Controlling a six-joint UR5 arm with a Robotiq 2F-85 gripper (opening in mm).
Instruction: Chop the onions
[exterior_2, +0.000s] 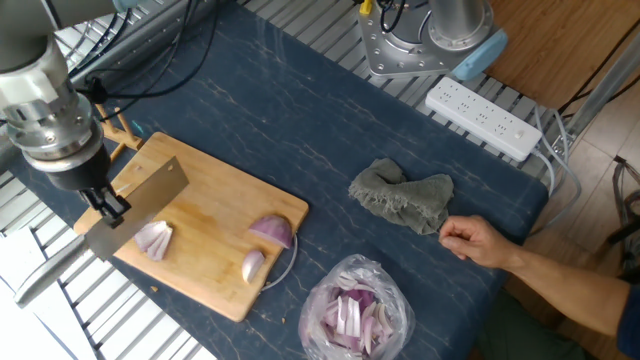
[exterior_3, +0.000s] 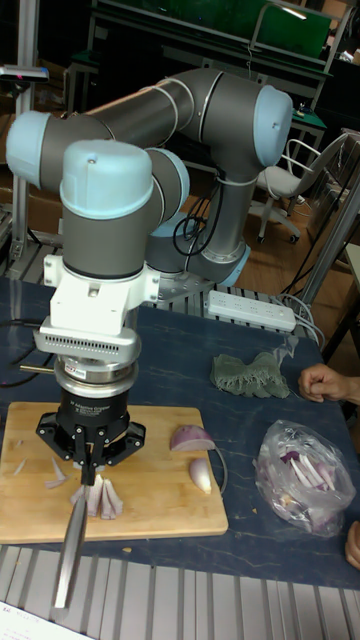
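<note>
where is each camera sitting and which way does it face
Fixed view: high above the table, looking steeply down on the board, cloth and bag; shows the arm's wrist, the pincer with the knife, and a person's hand.
Tall fixed view: raised above the table's front edge, looking down at a slant across the board at the whole arm, pincer nearest.
Shared: board, knife, onions, cloth, bag, hand.

Looks like a robotics lab from my feed, not a kitchen. UR5 base (exterior_2: 440, 35) bolted to a slatted aluminium bench (exterior_2: 300, 25), loose cables (exterior_2: 180, 50), power strip (exterior_2: 483, 118) on the table. Behind: metal racks (exterior_3: 200, 40), office chair (exterior_3: 285, 180), aluminium framing (exterior_3: 335, 240).
</note>
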